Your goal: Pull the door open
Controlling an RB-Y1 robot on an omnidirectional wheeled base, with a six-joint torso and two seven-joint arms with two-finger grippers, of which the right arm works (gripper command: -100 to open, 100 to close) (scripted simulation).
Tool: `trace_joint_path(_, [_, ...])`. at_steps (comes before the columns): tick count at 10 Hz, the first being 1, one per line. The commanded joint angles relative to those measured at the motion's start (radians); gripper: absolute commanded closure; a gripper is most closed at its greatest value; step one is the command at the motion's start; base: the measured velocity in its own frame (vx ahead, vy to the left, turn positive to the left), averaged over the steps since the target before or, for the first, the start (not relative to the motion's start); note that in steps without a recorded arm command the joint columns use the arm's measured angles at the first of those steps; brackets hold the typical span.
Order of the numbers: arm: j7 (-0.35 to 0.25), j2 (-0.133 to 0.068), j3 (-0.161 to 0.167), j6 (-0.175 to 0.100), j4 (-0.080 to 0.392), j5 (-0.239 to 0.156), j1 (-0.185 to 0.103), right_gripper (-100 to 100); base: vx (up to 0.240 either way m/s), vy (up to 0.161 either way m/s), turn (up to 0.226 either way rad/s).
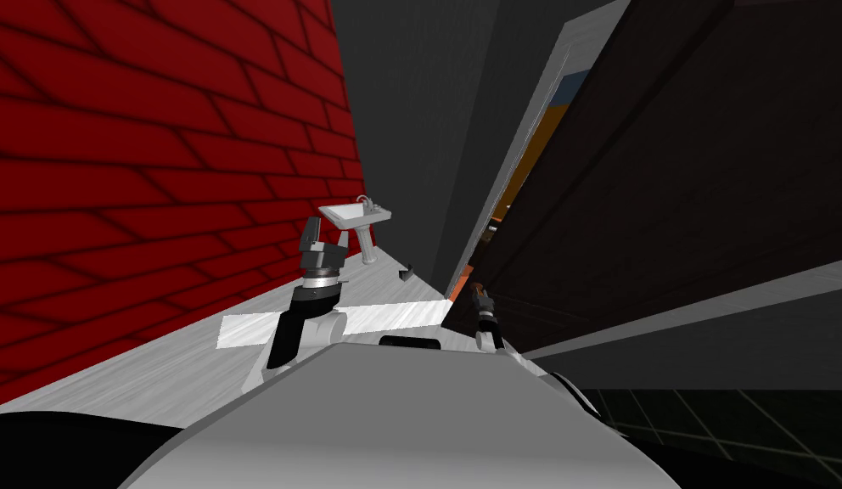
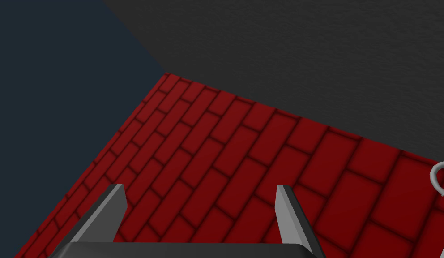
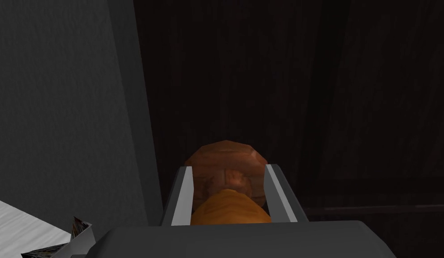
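A very dark brown door stands ajar on my right, its face close ahead in the right wrist view. My right gripper is shut on the round orange-brown door knob, with both fingers pressed against its sides. In the head view that gripper sits small at the door's near edge. My left gripper is open with nothing between its fingers, held up before a red brick wall.
Through the gap beside the door's light grey frame orange and blue show. A white pedestal sink stands ahead on the pale floor. A grey wall flanks the door. A dark tiled floor lies at my right.
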Motion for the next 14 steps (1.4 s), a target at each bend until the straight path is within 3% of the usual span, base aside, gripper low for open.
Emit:
trace_joint_path(1, [-0.023, -0.011, 0.026, -0.005, -0.006, 0.014, 0.008, 100, -0.169, -0.029, 0.08])
trace_joint_path(3, [-0.046, -0.022, 0.052, -0.011, -0.011, 0.028, 0.016, 100, -0.23, -0.038, 0.066])
trace_joint_path(5, [-0.046, -0.022, 0.052, -0.011, -0.011, 0.028, 0.016, 100, -0.125, -0.009, 0.001])
trace_joint_path(7, [-0.084, -0.04, 0.094, -0.02, -0.02, 0.052, 0.029, 100, -0.216, -0.053, 0.07])
trace_joint_path(11, [-0.118, -0.056, 0.132, -0.028, -0.028, 0.072, 0.041, 100, -0.174, -0.057, 0.037])
trace_joint_path(12, [-0.115, -0.063, 0.123, -0.041, -0.044, 0.069, 0.036, 100, -0.052, -0.017, 0.001])
trace_joint_path(14, [-0.145, -0.086, 0.152, -0.064, -0.052, 0.084, 0.06, 100, -0.198, -0.038, 0.138])
